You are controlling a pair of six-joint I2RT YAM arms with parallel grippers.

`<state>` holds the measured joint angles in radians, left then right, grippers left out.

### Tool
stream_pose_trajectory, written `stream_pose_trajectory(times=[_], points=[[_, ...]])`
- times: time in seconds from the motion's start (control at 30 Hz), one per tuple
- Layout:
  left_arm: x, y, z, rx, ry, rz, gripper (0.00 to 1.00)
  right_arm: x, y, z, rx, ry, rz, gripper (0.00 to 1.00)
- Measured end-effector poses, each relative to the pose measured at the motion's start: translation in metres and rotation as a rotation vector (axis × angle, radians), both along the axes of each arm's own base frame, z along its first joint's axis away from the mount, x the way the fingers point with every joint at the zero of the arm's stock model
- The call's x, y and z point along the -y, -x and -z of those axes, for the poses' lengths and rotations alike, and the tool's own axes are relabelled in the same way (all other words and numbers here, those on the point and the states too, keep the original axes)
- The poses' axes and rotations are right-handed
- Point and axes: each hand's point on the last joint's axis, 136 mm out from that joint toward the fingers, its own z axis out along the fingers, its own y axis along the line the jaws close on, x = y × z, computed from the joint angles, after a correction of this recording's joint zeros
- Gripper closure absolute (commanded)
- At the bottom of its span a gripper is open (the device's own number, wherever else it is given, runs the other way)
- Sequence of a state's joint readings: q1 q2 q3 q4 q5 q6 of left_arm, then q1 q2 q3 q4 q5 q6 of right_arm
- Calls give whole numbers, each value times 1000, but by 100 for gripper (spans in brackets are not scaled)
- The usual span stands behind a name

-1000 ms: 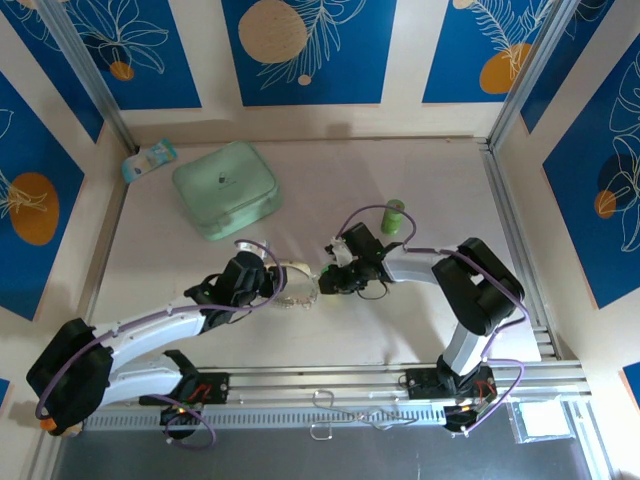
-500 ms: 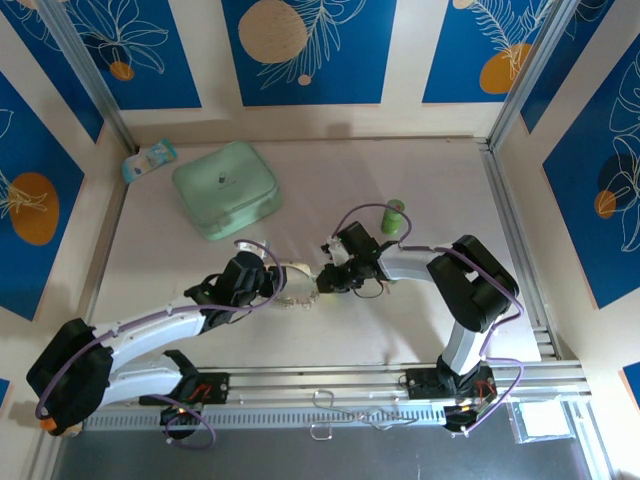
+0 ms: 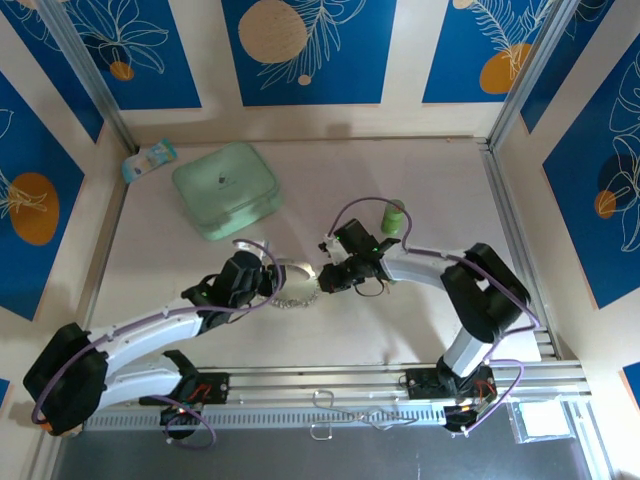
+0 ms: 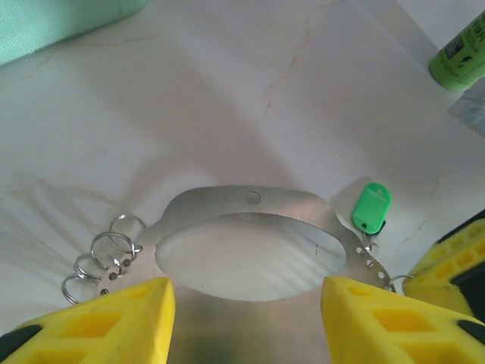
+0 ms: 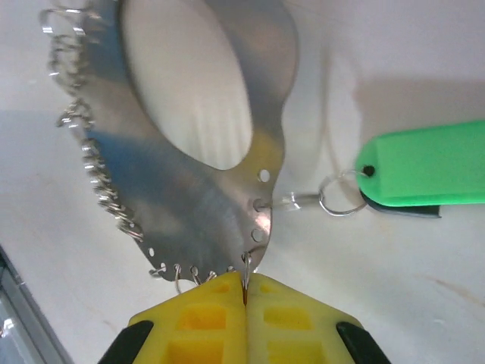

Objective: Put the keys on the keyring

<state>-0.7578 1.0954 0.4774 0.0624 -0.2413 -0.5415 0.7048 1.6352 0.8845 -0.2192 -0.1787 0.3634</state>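
The keyring (image 5: 201, 212) lies flat at mid-bench. The right gripper (image 5: 246, 292), fingers together, clamps a small ring on its rim. The green key (image 5: 432, 171) lies just beside those fingers, long axis crosswise, its ring end toward the rim holes. The left gripper (image 4: 246, 322), fingers apart, straddles the opposite rim.

Pale marbled tabletop (image 3: 410, 165), blue floral wall panels (image 3: 330, 75), aluminium frame rails (image 3: 330, 379)

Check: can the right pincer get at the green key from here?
Probably yes, once it lets go. The right pincer is shut on a small ring at the edge of the keyring; the green key lies close by on bare table, nothing covering it.
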Motion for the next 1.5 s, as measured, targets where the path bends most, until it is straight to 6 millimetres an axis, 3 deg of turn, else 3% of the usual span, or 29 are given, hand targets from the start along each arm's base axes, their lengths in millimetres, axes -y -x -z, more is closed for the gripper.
stream_pose_trajectory(times=[0.27,0.47,0.6,0.8,1.03,1.33,1.5], points=[[-1,-1,-35,162,-32,78,49,-10,3,-65,260,-66,-188,100],[11,6,-56,305,-86,241,58,-12,12,-103,436,-142,-348,100],[23,16,-65,385,-123,380,71,-16,21,-123,548,-202,-470,100],[43,37,-72,467,-140,597,78,-19,29,-136,681,-239,-615,100],[63,64,-75,550,-73,792,70,-21,41,-149,799,-273,-739,100],[79,84,-77,614,1,940,84,-28,59,-152,871,-283,-852,100],[80,88,-77,625,10,964,86,-28,65,-149,879,-278,-886,100]])
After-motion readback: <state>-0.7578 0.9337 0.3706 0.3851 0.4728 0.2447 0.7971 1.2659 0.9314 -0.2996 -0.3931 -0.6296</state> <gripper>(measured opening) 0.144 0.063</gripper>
